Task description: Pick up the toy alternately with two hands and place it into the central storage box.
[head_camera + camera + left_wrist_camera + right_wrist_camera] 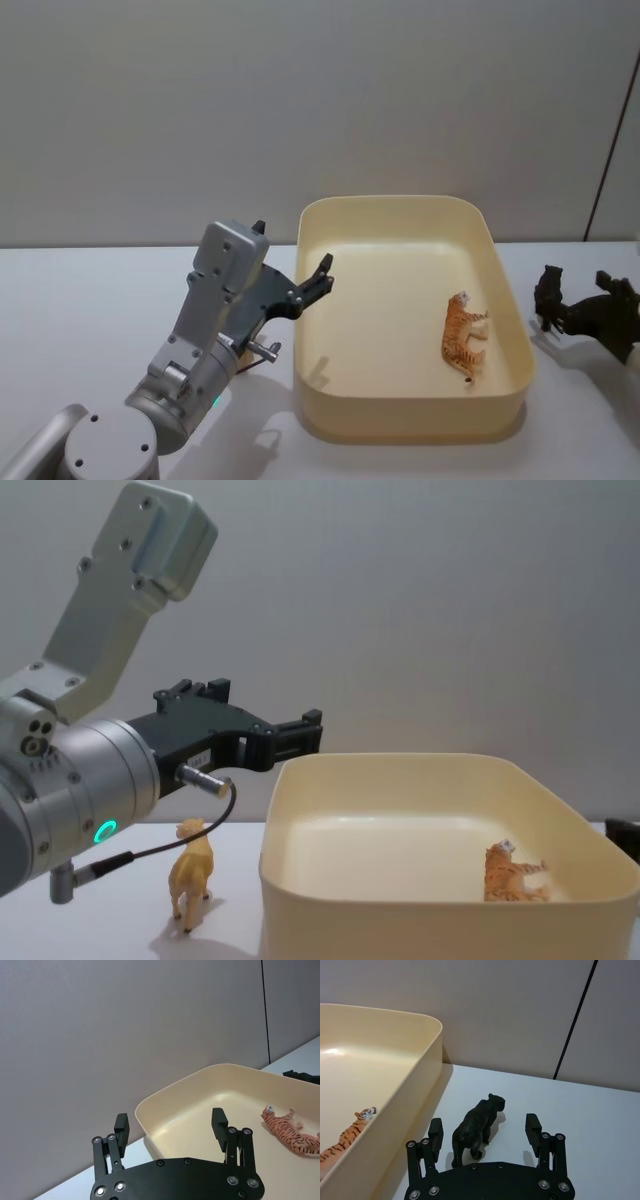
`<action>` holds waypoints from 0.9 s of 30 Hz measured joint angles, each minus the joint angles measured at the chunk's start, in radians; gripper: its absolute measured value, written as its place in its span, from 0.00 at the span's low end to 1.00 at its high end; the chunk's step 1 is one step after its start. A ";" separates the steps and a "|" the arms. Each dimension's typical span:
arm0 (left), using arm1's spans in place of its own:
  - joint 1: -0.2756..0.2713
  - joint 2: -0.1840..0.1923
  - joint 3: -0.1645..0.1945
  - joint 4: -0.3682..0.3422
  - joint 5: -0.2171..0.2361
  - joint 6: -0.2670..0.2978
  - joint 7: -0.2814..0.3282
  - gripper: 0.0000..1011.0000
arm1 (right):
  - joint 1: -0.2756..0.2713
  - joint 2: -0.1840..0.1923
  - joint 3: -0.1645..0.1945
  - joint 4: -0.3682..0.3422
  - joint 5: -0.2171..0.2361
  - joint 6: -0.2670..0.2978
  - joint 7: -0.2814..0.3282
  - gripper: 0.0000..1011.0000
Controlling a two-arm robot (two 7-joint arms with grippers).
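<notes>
**Q:** White tabletop [80, 300], plain grey wall [300, 100] behind. What is item one?

**A:** The large cream-yellow plastic storage tub with rounded corners [412, 424]. It sits between the two grippers. The left gripper [170, 1119], on a thick silver arm [75, 780], hangs over the tub's left rim. Its fingers are spread wide and it carries nothing.

**Q:** And the right gripper?

**A:** The right gripper [484, 1125] is low, just outside the tub's right wall. Its fingers are also wide and grip nothing.

**Q:** Which toys are there?

**A:** Three.
- The black panther figure [475, 1132] stands on the table between the right gripper's fingers, apparently touching neither.
- The orange striped tiger figure [463, 340] lies inside the tub, on the right gripper's side.
- The tan long-necked animal figure [192, 870] stands on the table beneath the left arm, behind its gripper.

**Q:** Which step is in hand?

**A:** By my reading, one toy is stored and the right gripper is lined up on the panther. The next move calls for closing on its flanks, lifting it clear of the wall and releasing it over the tub. The tan figure would then fall to the left gripper.
</notes>
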 joint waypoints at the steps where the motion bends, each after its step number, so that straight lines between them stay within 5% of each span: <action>1: 0.000 0.000 0.000 0.000 0.000 0.000 0.000 0.99 | 0.006 -0.004 -0.003 0.010 -0.004 0.000 -0.002 0.99; 10: 0.000 0.000 0.000 0.000 0.000 0.000 0.000 0.99 | 0.056 -0.036 -0.025 0.089 -0.033 -0.009 -0.014 0.93; 27: 0.000 0.000 0.000 0.000 0.000 0.000 0.000 0.99 | 0.083 -0.054 -0.037 0.133 -0.051 -0.017 -0.021 0.45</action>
